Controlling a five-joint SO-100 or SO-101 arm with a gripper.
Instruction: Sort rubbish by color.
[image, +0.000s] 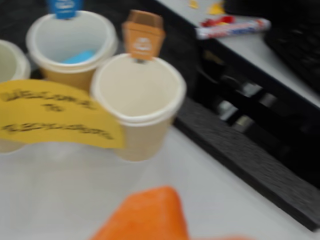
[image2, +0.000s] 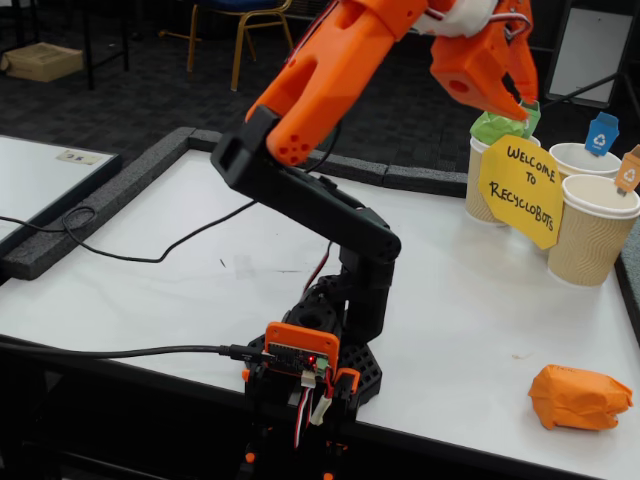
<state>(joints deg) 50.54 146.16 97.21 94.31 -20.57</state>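
Worktop (image2: 200, 300): white and flat, with a dark foam edge around it. It lies far below the gripper.
Arm (image2: 330, 60): orange on top, black lower down. It stands on its base near the front edge, bends at the elbow, and reaches up high and over to the right side of the fixed view.
Gripper (image2: 515, 95): orange, up in the air, tips well clear of the green wad. I cannot tell if it is open or closed.
Cups: three beige paper cups stand close together lower than the gripper and off to its side. The left cup (image2: 485, 190) is off to the side of it. The blue-tag cup (image2: 580, 160) and the orange-tag cup (image2: 592, 235) are to its right in the fixed view.
Yellow sign (image2: 522, 190): it leans on the front of the cups, just below the gripper in the fixed view.
Orange wad (image2: 580, 398): it lies on the worktop, far below the gripper and near the front edge.
Green wad (image2: 505, 125): it sits at the top of the left cup, well away from the gripper tips.
Blue wad (image: 80, 56): it lies inside the blue-tag cup, seen in the wrist view.
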